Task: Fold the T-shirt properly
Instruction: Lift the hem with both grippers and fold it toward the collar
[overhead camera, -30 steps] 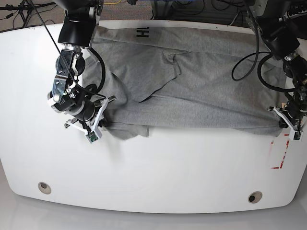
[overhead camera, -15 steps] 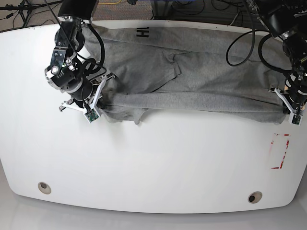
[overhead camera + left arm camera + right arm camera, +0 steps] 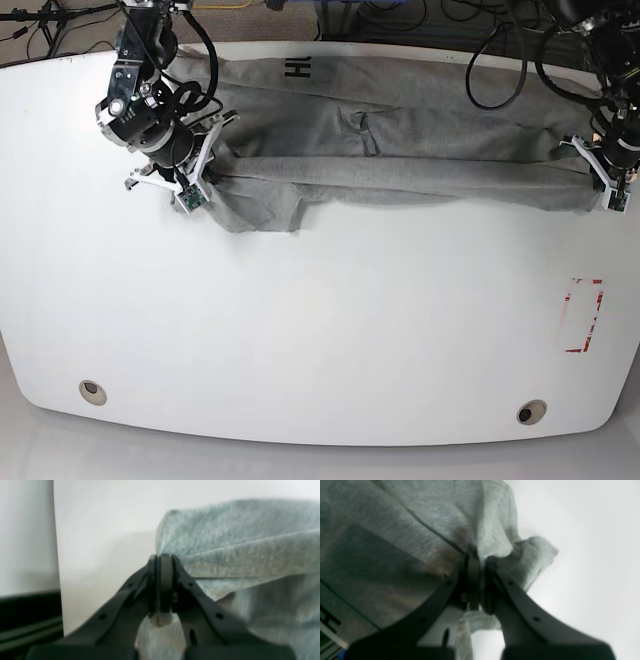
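The right gripper (image 3: 207,170), black-fingered with a white frame, is clamped on a fold of the large heather-grey cotton T-shirt (image 3: 400,150) at that view's left end; in its wrist view the jaws pinch bunched grey cloth (image 3: 495,542), with a loose flap hanging just past them. The left gripper (image 3: 600,175) is likewise closed on the shirt's edge at the base view's right end, its 2 dark pads (image 3: 165,580) pressed together with a sliver of grey fabric between them. The T-shirt lies across the far part of the white rounded table (image 3: 320,340), a long folded ridge stretched between the 2 grippers. Black block lettering (image 3: 297,68) shows near the far edge. A red-outlined rectangle mark (image 3: 583,316) sits on the table's right side, well apart from the shirt.
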Available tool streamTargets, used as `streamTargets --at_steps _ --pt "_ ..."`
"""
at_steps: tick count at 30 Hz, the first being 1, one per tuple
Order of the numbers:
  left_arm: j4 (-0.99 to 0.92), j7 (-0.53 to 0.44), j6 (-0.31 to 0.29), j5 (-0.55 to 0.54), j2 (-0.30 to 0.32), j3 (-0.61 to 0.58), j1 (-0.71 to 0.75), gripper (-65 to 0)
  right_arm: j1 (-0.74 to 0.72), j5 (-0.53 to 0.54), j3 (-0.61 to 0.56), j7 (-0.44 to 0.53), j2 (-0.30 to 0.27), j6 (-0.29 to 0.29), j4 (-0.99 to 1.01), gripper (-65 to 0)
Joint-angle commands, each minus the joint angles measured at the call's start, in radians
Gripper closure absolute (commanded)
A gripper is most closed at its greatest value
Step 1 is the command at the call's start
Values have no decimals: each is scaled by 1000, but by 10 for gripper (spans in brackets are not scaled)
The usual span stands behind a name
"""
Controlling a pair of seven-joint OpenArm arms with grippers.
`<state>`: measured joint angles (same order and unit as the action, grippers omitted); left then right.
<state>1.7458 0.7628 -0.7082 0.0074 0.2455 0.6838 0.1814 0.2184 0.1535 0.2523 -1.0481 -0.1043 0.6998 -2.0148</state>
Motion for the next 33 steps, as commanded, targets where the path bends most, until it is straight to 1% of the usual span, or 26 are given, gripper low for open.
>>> streamTargets --at_steps 1,11,19,21,22,24,25,26,27,28,29,30,31,32,33 --pt "16 -13 10 4 19 9 19 0 28 -7 15 15 -4 -2 -24 -14" --pt "15 -13 10 4 19 9 103 0 121 -7 14 15 -2 -2 -24 -14" --pt "13 -13 10 4 19 3 143 0 161 -7 18 15 -2 -2 -24 -22" --pt "13 -13 10 6 19 3 148 0 167 -7 18 15 -2 -2 -22 -46" --pt "13 -13 10 6 19 1 148 0 169 -7 18 15 -2 -2 -22 -90" --pt "12 -12 10 6 19 -3 149 0 171 -7 18 15 -2 -2 -22 -155" --pt "12 -2 10 6 19 -9 149 -11 174 -7 20 15 -2 -2 -22 -205" --pt "12 8 10 6 19 -14 149 -37 174 -7 20 16 -2 -2 -22 -244" --pt "12 25 10 6 21 -17 146 -79 174 -7 20 18 -1 -2 -24 -290" --pt "12 40 10 6 21 -19 143 -117 171 -7 22 18 -1 -2 -24 -322" --pt "12 59 10 6 21 -19 142 -172 169 -7 29 18 -1 -2 -24 -355" --pt "12 68 10 6 21 -20 140 -215 166 -7 37 19 -1 -2 -24 -374" --pt "13 80 10 4 21 -22 135 -275 163 -4 45 19 -1 -2 -24 -390" --pt "15 85 10 4 21 -22 128 -315 160 4 51 21 -1 -2 -25 -396" --pt "19 94 10 4 19 -22 111 -376 146 31 61 21 -1 -2 -25 -393"
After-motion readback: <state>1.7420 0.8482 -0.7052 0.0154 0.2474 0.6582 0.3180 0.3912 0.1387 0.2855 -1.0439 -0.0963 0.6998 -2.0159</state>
